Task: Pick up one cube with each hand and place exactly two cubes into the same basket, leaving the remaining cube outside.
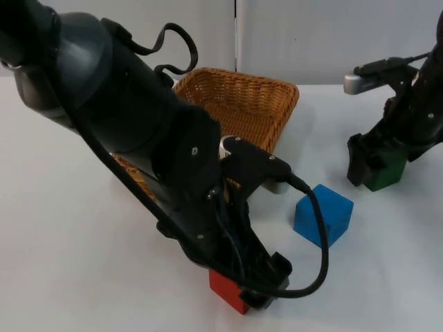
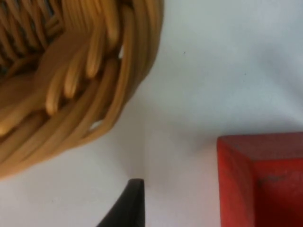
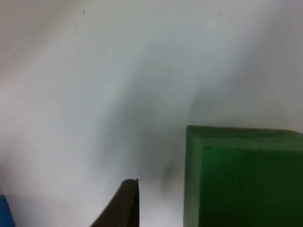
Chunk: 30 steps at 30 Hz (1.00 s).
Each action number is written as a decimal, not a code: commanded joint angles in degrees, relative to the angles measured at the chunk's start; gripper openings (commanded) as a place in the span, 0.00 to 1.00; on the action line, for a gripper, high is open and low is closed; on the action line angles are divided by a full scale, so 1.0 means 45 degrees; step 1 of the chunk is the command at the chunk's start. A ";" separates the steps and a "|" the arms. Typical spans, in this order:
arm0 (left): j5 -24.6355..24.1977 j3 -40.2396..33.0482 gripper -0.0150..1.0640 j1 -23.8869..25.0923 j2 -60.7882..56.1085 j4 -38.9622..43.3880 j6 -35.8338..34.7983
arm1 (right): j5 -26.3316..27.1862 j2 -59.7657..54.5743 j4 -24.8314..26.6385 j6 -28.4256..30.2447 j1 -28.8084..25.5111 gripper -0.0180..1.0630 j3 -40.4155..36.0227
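A red cube (image 1: 224, 288) lies near the table's front edge, and my left gripper (image 1: 243, 290) is down over it, open. In the left wrist view one black fingertip (image 2: 129, 204) stands a little apart from the red cube (image 2: 260, 182). At the right, my right gripper (image 1: 374, 167) is lowered around a green cube (image 1: 392, 173), also open; its fingertip (image 3: 124, 204) leaves a gap to the green cube (image 3: 246, 177). A blue cube (image 1: 323, 214) sits alone between the two. The woven basket (image 1: 277, 93) stands behind, partly hidden by the left arm.
The basket's rim (image 2: 71, 94) lies close beside the left gripper. The bulky left arm (image 1: 131, 131) crosses the table's middle. A grey partition wall (image 1: 311, 34) closes the far side.
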<state>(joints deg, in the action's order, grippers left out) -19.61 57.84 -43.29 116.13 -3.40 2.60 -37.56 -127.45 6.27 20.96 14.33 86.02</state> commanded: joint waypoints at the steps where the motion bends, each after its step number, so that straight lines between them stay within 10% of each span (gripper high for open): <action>1: 0.0086 0.0040 0.94 -0.0088 -0.0015 -0.0133 -0.0107 | -0.0082 -0.0072 -0.0030 0.0112 0.0063 0.87 0.0033; 7: 0.0086 0.0040 0.75 -0.0088 -0.0015 -0.0133 -0.0129 | -0.0014 -0.0048 -0.0061 0.0112 0.0063 0.58 0.0033; 17: -0.0263 0.0040 0.01 -0.0088 -0.0038 -0.0157 -0.1193 | -0.0216 0.1278 -0.0615 0.0112 0.0063 0.01 0.0033; 30: -0.1238 0.0040 0.01 -0.0088 -0.2066 -0.0380 -0.1217 | -0.0523 0.4521 -0.0691 0.0112 0.0063 0.01 0.0033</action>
<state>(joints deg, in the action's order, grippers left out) -24.91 57.84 -43.29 107.97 -4.42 -2.46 -39.62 -108.48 3.43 20.96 14.33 86.02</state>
